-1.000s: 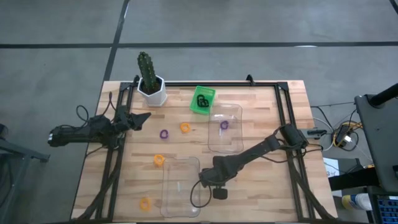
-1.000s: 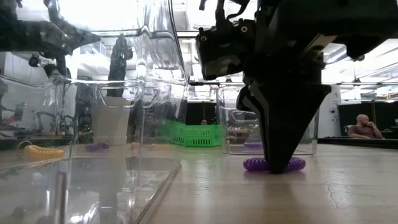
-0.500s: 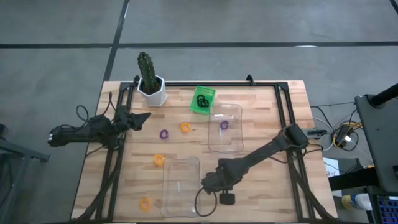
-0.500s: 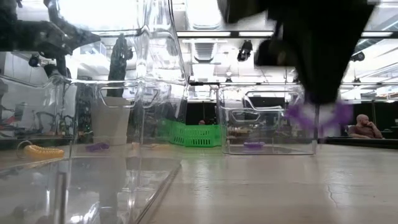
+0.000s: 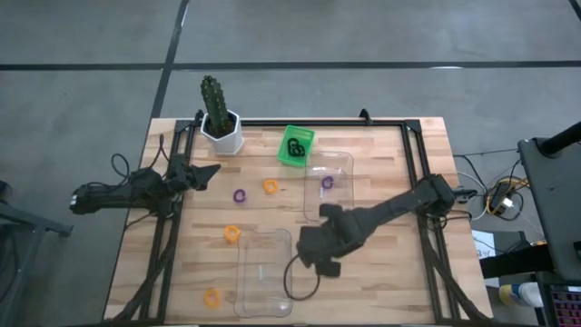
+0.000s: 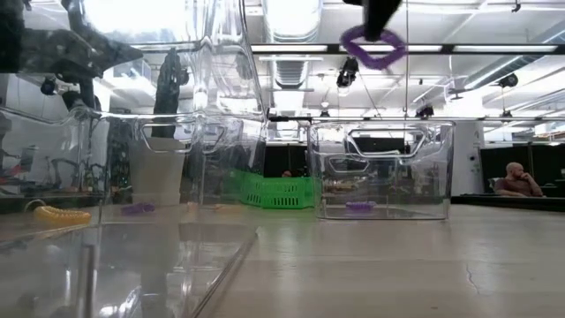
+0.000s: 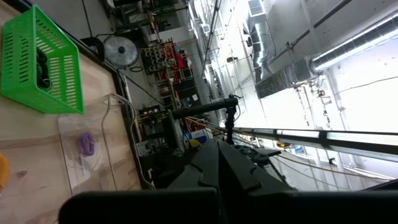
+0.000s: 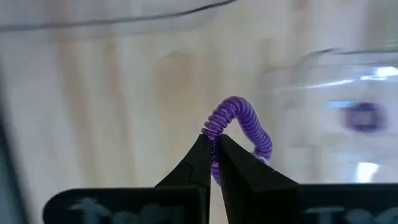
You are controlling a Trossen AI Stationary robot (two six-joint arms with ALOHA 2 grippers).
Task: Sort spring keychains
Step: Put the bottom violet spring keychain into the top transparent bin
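We find the right gripper (image 8: 214,151) with its fingers pinched on a purple spring keychain (image 8: 241,127), the coil standing out past the fingertips in the right wrist view. In the low view that same coil hangs at the top of the frame, right of centre, well clear of the tabletop (image 6: 397,265). In the high view the right arm reaches from the right edge toward the centre, its gripper between the two clear trays: the far tray (image 5: 340,204) at centre right and the near tray (image 5: 263,304) at lower centre. A second purple keychain (image 5: 327,183) lies inside the far tray. A third purple keychain (image 5: 239,196) lies on the bare wood at centre left, with an orange keychain (image 5: 270,186) just beside it to the right. Another orange coil (image 5: 231,234) lies just left of the near tray, and a further orange coil (image 5: 211,297) sits at lower left. Black keychains (image 5: 293,145) rest in the small green bin (image 5: 303,135) at upper centre. The left gripper (image 5: 205,173) waits at the left edge of the tabletop, near the potted cactus (image 5: 218,113); its fingers are closed.
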